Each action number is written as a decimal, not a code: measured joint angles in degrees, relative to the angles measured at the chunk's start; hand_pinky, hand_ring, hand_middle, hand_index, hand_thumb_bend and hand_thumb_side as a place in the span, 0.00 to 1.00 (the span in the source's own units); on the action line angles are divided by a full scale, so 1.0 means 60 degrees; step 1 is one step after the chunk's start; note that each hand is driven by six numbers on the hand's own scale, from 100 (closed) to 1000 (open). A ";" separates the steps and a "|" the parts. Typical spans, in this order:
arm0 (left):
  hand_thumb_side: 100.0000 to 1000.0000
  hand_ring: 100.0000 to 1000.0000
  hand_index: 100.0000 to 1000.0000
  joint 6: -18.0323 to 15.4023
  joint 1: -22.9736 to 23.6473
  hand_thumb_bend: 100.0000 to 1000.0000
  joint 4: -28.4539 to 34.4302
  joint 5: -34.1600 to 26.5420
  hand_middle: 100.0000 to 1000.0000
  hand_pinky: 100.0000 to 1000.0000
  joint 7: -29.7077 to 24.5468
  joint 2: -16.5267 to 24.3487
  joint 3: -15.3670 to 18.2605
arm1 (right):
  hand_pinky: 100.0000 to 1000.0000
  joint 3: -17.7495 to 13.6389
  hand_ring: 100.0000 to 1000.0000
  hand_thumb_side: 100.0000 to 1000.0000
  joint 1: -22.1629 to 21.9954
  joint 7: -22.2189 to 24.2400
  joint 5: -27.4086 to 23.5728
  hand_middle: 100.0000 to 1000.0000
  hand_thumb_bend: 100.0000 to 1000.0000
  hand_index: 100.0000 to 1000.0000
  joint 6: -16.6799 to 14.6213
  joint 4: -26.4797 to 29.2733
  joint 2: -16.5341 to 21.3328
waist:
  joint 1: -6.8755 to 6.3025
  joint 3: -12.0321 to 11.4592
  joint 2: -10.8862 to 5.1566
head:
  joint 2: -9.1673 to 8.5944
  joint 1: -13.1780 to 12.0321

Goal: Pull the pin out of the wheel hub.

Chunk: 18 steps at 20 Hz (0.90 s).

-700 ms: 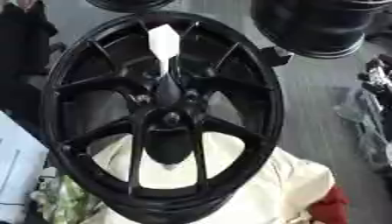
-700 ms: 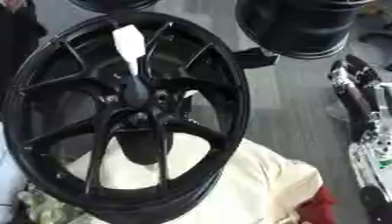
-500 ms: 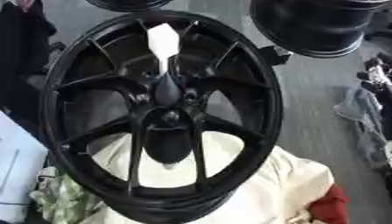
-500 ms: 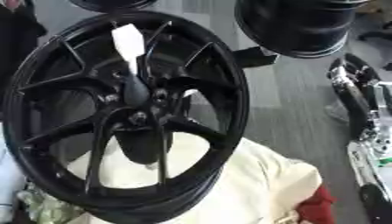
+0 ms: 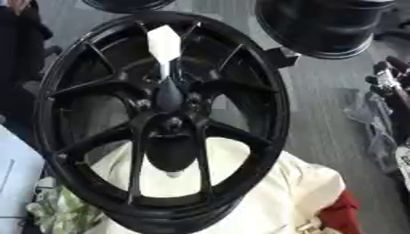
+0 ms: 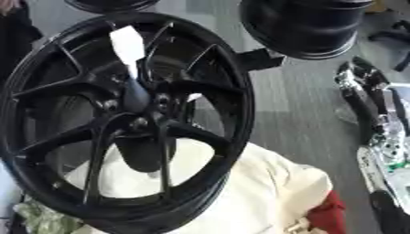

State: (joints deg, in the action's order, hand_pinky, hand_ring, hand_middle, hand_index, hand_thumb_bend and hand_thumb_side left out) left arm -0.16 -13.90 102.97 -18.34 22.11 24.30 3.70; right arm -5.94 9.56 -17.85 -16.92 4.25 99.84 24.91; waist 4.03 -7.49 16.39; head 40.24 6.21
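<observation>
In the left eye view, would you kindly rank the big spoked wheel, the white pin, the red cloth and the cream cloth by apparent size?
1. Spoked wheel, largest.
2. Cream cloth, partly hidden beneath the wheel.
3 and 4. White pin and red cloth look alike; the red cloth is cut off at the edge, so I won't rank them.

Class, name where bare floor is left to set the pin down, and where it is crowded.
Bare grey floor lies between the wheel and the right hand, below the second wheel. Crowded: the cream cloth under the wheel and the clutter at lower left.
</observation>
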 measured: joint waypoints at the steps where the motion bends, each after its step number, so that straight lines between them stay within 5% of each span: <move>1: 0.60 0.72 0.76 0.0007 -0.0034 0.49 0.0021 0.0003 0.66 0.83 0.0010 0.0021 0.0000 | 0.86 0.0000 0.75 0.40 0.0000 0.0000 0.0000 0.75 0.06 0.87 0.0000 0.0000 0.0000 | 0.0001 0.0000 0.0002 | -0.0014 0.0000; 12: 0.58 0.72 0.76 0.0024 -0.0134 0.49 0.0084 0.0025 0.66 0.83 0.0032 0.0083 0.0000 | 0.86 0.0000 0.75 0.40 0.0000 -0.0001 0.0000 0.75 0.07 0.87 0.0000 0.0001 0.0000 | 0.0003 0.0007 0.0037 | -0.0008 -0.0040; 18: 0.54 0.72 0.76 0.0141 -0.0718 0.48 0.0249 0.0265 0.66 0.83 -0.0083 0.0716 -0.0062 | 0.86 0.0000 0.74 0.40 -0.0008 0.0000 0.0000 0.75 0.07 0.87 0.0001 0.0002 0.0004 | -0.0054 0.0020 0.0034 | 0.0003 0.0005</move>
State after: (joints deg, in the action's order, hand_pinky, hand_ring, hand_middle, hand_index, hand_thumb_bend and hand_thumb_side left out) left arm 0.69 -18.21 104.46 -16.75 21.61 28.59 3.33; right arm -5.94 9.52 -17.85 -16.92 4.26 99.85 24.94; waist 3.71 -7.37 16.59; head 40.26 6.24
